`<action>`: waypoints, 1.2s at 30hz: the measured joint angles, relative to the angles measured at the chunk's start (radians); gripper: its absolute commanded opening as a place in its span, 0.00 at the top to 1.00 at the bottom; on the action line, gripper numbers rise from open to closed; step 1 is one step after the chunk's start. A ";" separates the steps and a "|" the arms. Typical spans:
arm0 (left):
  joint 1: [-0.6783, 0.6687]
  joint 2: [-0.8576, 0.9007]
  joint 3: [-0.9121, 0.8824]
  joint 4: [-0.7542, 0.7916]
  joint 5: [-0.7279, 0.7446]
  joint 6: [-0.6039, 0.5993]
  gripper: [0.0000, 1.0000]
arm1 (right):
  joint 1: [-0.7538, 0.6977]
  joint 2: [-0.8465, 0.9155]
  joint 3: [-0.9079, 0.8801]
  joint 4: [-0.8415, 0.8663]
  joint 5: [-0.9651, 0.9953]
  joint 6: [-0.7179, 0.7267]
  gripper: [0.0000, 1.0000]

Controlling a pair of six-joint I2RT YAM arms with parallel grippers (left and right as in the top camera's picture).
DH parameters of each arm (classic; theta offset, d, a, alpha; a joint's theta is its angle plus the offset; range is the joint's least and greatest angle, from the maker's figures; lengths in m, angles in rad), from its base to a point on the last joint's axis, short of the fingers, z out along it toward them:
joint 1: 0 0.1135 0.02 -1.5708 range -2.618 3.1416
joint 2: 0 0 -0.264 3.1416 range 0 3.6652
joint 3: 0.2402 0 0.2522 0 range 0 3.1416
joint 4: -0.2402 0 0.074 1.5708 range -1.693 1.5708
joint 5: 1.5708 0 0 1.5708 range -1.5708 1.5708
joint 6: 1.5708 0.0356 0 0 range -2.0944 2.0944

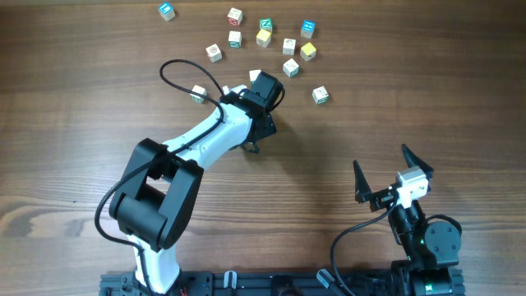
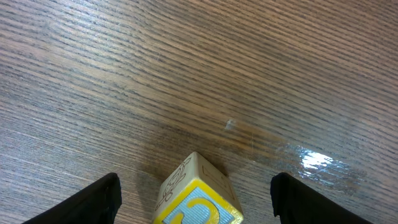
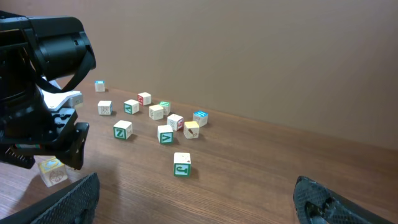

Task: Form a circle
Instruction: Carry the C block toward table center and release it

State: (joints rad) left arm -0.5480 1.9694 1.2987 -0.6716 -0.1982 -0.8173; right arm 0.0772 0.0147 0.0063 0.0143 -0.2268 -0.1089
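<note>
A small cube (image 2: 186,186) with a yellow-edged blue letter face stands on the wooden table (image 2: 261,74), between the fingers of my left gripper (image 2: 194,208). That gripper is open, with a gap on both sides of the cube. In the right wrist view the same pale cube (image 3: 53,172) sits just under the left gripper (image 3: 69,152). From overhead the left gripper (image 1: 265,94) points down and hides it. Several letter cubes (image 1: 263,38) lie loosely scattered at the far side; no circle is in view. My right gripper (image 1: 386,168) hangs open and empty near the front right.
A green-edged cube (image 1: 320,95) lies alone right of the left gripper, also seen as the green-edged cube (image 3: 181,163). Another cube (image 1: 197,93) sits left of the arm beside its black cable (image 1: 177,82). A blue cube (image 1: 168,11) lies far back left.
</note>
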 measured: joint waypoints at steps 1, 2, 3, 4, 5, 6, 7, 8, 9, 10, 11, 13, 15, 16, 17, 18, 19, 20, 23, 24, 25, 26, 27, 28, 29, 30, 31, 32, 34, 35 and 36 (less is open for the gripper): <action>0.000 0.000 0.000 0.000 0.000 0.000 0.20 | 0.000 0.000 0.000 0.000 0.000 0.000 0.00; 0.000 0.000 0.000 -0.002 0.001 0.000 0.16 | 0.000 0.000 0.000 0.000 0.000 0.000 0.00; 0.000 0.000 0.000 -0.002 0.002 0.000 0.14 | 0.000 0.000 0.000 0.000 0.000 0.000 0.00; 0.000 0.000 0.000 -0.009 0.006 0.000 0.12 | 0.000 0.000 0.000 0.000 0.000 0.000 0.00; 0.000 0.000 0.000 -0.022 0.015 0.000 0.11 | 0.000 0.000 0.000 0.000 0.000 0.000 0.00; 0.000 0.000 0.000 -0.039 0.024 0.000 0.10 | 0.000 0.000 0.000 0.000 0.000 0.000 0.00; 0.000 0.000 0.000 -0.051 0.026 0.000 0.09 | 0.000 0.000 0.000 0.000 0.000 0.000 0.00; 0.000 0.000 0.000 -0.069 0.031 0.000 0.08 | 0.000 0.000 0.000 0.000 0.000 0.000 0.00; 0.000 0.000 0.000 -0.085 0.033 0.000 0.06 | 0.000 0.000 0.000 0.000 0.000 0.000 0.00; 0.000 0.000 0.000 -0.092 0.035 0.000 0.05 | 0.000 0.000 0.000 0.000 0.000 0.000 0.00; 0.000 0.000 0.000 -0.092 0.036 0.000 0.02 | 0.000 0.000 0.000 0.000 0.000 0.000 0.00; 0.000 0.000 0.000 -0.090 0.039 -0.001 0.01 | 0.000 0.000 0.000 0.000 0.000 0.000 0.00; 0.000 0.000 0.000 -0.072 0.039 0.002 0.00 | 0.000 0.000 0.000 0.000 0.000 0.000 0.00; 0.000 0.000 0.000 -0.056 0.039 0.012 0.00 | 0.000 0.000 0.000 0.000 0.000 0.000 0.00; 0.004 0.000 0.003 -0.053 0.040 0.030 0.00 | 0.000 0.000 0.000 0.000 0.000 0.000 0.00; 0.011 0.000 0.016 -0.069 0.043 0.043 0.00 | 0.000 0.000 0.000 0.000 0.000 0.000 0.00; 0.025 0.000 0.039 -0.087 0.047 0.057 0.00 | 0.000 0.000 0.000 0.000 0.000 0.000 0.00; 0.063 -0.002 0.100 -0.119 0.048 0.071 0.00 | 0.000 0.000 0.000 0.000 0.000 0.000 0.00; 0.172 -0.044 0.221 -0.188 0.056 0.083 0.00 | 0.000 0.000 0.000 0.000 0.000 0.000 0.00; 0.222 -0.076 0.247 -0.200 0.058 0.084 0.00 | 0.000 0.000 0.000 0.000 0.000 0.000 0.00; 0.266 -0.107 0.261 -0.208 0.060 0.087 0.00 | 0.000 0.000 0.000 0.000 0.000 0.000 0.00; 0.331 -0.145 0.273 -0.227 0.065 0.088 0.00 | 0.000 0.000 0.000 0.000 0.000 0.000 0.00; 0.387 -0.169 0.278 -0.243 0.066 0.090 0.00 | 0.000 0.000 0.000 0.000 0.000 0.000 0.00; 0.418 -0.177 0.279 -0.254 0.065 0.091 0.00 | 0.000 0.000 0.000 0.000 0.000 0.000 0.00; 0.466 -0.182 0.280 -0.275 0.068 0.091 0.00 | 0.000 0.000 0.000 0.000 0.000 0.000 0.00; 0.522 -0.181 0.280 -0.302 0.069 0.091 0.00 | 0.000 0.000 0.000 0.000 0.000 0.000 0.00; 0.558 -0.180 0.279 -0.315 0.069 0.092 0.00 | 0.000 0.000 0.000 0.000 0.000 0.000 0.00; 0.598 -0.180 0.279 -0.330 0.069 0.091 0.00 | 0.000 0.000 0.000 0.000 0.000 0.000 0.00; 0.647 -0.180 0.279 -0.337 0.069 0.092 0.00 | 0.000 0.000 0.000 0.001 0.000 0.000 0.00; 0.671 -0.180 0.279 -0.339 0.069 0.092 0.00 | 0.000 0.000 0.000 0.001 0.000 0.000 0.01; 0.697 -0.180 0.279 -0.339 0.069 0.092 0.00 | 0.000 0.000 0.000 0.001 0.000 -0.001 0.00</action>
State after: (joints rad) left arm 0.1486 1.7897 1.5776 -1.0107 -0.1295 -0.7258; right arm 0.0772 0.0147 0.0063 0.0154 -0.2268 -0.1097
